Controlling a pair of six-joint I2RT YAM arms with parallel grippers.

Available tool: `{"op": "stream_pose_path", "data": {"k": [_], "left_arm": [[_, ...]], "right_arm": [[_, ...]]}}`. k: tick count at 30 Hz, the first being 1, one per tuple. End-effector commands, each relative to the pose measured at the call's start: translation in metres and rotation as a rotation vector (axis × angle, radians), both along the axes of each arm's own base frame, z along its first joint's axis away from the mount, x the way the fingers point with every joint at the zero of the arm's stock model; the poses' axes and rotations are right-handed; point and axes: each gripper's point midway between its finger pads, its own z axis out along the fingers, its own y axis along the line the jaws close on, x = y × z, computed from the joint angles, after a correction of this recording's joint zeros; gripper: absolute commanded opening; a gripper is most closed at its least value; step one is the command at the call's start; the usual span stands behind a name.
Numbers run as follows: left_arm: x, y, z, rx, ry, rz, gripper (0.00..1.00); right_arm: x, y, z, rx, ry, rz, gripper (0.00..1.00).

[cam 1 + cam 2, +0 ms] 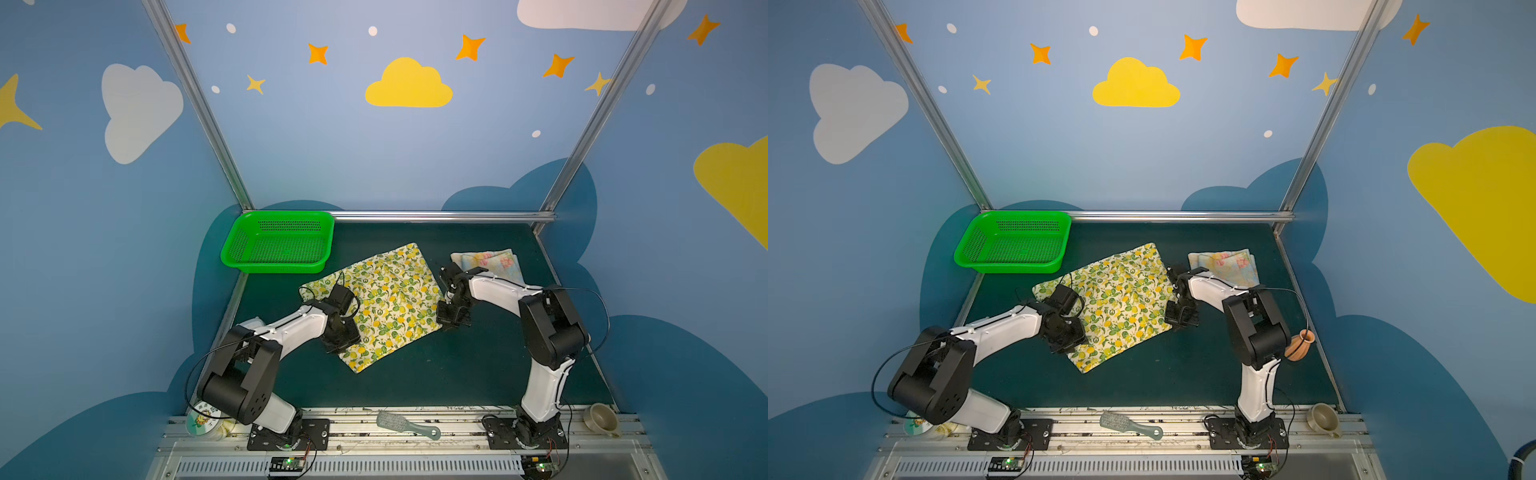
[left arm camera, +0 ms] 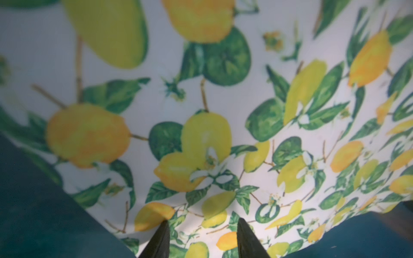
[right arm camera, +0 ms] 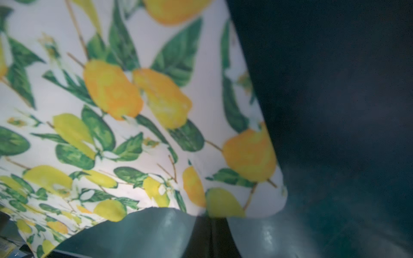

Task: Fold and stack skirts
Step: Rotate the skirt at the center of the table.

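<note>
- The dark green worktop point(image 1: 415, 374) looks grippy to me. Drag cloth across it and it could bunch up instead of sliding.
- The lemon skirt point(image 1: 390, 299) lies flat in the middle, skewed to the worktop's edges, with an arm at each side. If only one side is lifted, I'd expect it to swing round and fold crooked.
- The green basket point(image 1: 232, 249) sits just past the skirt's far left corner, not touching it. A wide sweep by the left arm could clip it.
- The floral skirt point(image 1: 494, 262) is folded at the back right, behind the right arm and apart from the lemon one. A backward move of that arm could knock its fold open.
- The right tool point(image 3: 210, 234) has its fingers together at the skirt's right edge, and the hem runs straight into them. That looks like a pinch on the cloth. The fabric is thin, so a quick lift could pull it free.
- The left tool point(image 2: 202, 243) has its fingers apart over the left edge, with cloth lying beneath and nothing held. If it closes shallow, it may catch only the top layer.
</note>
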Motion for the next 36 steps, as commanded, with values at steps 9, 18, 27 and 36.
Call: {"op": "stream_pose_path", "data": {"k": [9,18,27,36], "left_arm": [[-0.019,-0.081,-0.017,-0.024,0.033,-0.093,0.47],[0.005,0.004,0.051,-0.041,-0.105,0.148,0.69],[0.029,0.097,0.052,-0.155,-0.157,0.481,0.77],[0.072,0.129,0.046,-0.063,-0.185,0.466,0.70]], "right_arm": [[0.006,-0.002,0.038,0.060,-0.086,0.092,0.11],[-0.082,0.068,0.080,0.119,-0.208,0.432,0.38],[-0.101,0.133,0.066,0.044,-0.294,0.735,0.50],[-0.107,0.171,0.062,0.223,-0.186,0.721,0.50]]}}
